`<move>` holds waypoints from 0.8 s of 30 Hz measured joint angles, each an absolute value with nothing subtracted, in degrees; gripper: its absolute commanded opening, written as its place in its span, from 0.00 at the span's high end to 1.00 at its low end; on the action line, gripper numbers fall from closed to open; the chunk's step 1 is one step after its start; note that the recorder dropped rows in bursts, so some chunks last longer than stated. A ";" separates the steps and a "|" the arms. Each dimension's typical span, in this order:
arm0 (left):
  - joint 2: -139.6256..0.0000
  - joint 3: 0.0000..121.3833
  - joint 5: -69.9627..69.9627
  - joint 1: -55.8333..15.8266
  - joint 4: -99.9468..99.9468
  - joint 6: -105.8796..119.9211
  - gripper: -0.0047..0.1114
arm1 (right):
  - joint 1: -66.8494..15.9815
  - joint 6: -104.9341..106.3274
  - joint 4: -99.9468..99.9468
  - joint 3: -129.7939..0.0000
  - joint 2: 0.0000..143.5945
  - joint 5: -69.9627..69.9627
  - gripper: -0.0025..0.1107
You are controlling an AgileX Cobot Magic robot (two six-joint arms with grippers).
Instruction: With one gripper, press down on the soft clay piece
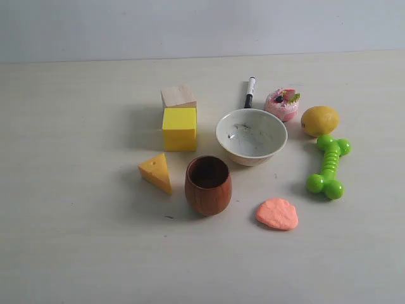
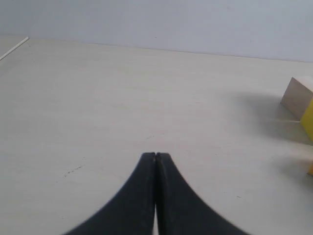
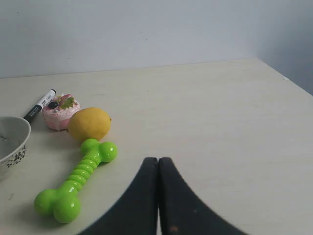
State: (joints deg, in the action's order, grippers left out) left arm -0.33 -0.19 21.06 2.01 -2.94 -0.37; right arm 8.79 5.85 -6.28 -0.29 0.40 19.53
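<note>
The soft clay piece (image 1: pixel 277 213), a flat salmon-orange blob, lies on the table in front of the white bowl and to the right of the wooden cup (image 1: pixel 207 184) in the exterior view. Neither arm shows in that view. My left gripper (image 2: pixel 155 155) is shut with nothing between its black jaws, over bare table with the blocks off to one side. My right gripper (image 3: pixel 158 159) is also shut and empty, well away from the green bone toy (image 3: pixel 73 188). The clay is out of both wrist views.
A white bowl (image 1: pixel 251 135), a yellow block (image 1: pixel 180 128) with a wooden block (image 1: pixel 178 96) behind it, a cheese wedge (image 1: pixel 156 171), a pink toy cake (image 1: pixel 282 104), a lemon (image 1: pixel 319 120), a black marker (image 1: pixel 249 92) and the green bone toy (image 1: pixel 328 166) crowd the table's middle.
</note>
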 measured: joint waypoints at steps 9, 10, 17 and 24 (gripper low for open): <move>-0.33 -0.19 21.06 2.01 -2.94 -0.37 0.96 | 8.79 5.85 -6.28 -0.29 0.40 19.53 0.98; -0.33 -0.19 21.06 2.01 -2.94 -0.37 0.96 | 8.79 5.85 -6.28 -0.29 0.40 19.53 0.98; -0.33 -0.19 21.06 2.01 -2.94 -0.37 0.96 | 8.79 5.85 -6.28 -0.29 0.40 19.53 0.98; -0.33 -0.19 21.06 2.01 -2.94 -0.37 0.96 | 8.79 5.85 -6.28 -0.29 0.40 9.37 0.98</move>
